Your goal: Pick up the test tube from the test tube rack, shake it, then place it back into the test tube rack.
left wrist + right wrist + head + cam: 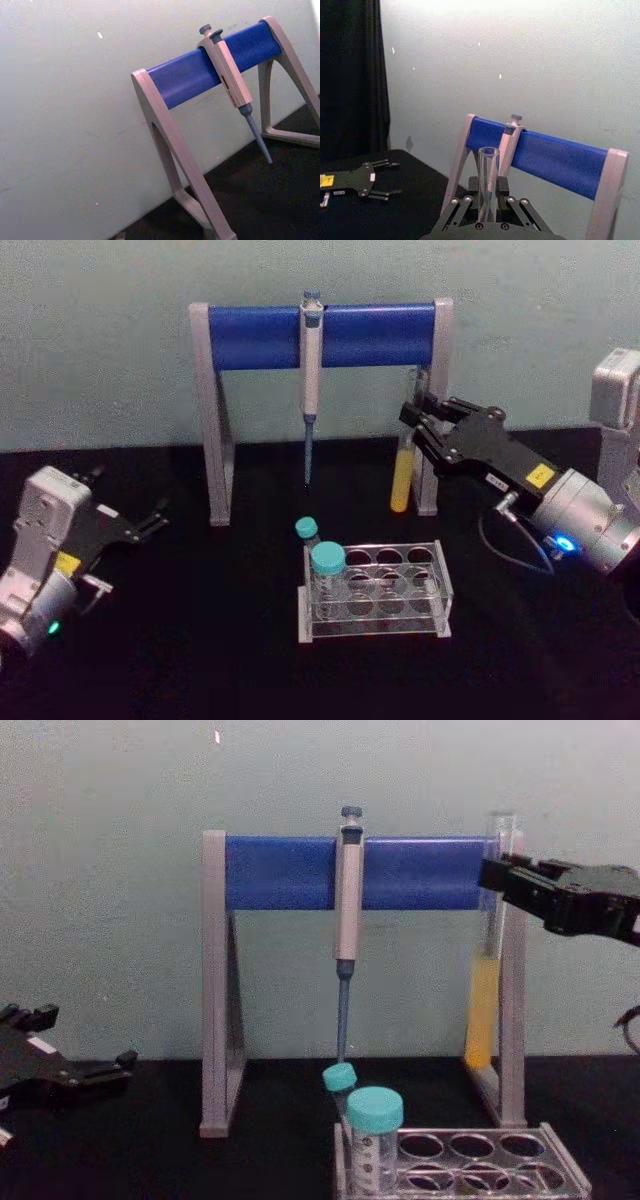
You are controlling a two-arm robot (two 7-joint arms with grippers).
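Right hand (418, 422) is clamped on the upper part of the tube (401, 480), and I see the tube held upright, out of the rack (442, 580). It is just in front of the right leg of the pipette stand (260, 337), toward the surface's (200, 660) back edge. Yellow liquid fills its lower part. The rack sits mid-surface with two teal-capped tubes (327, 560) at its left end. Left hand (150, 520) rests low by the left edge, fingers apart, holding nothing.
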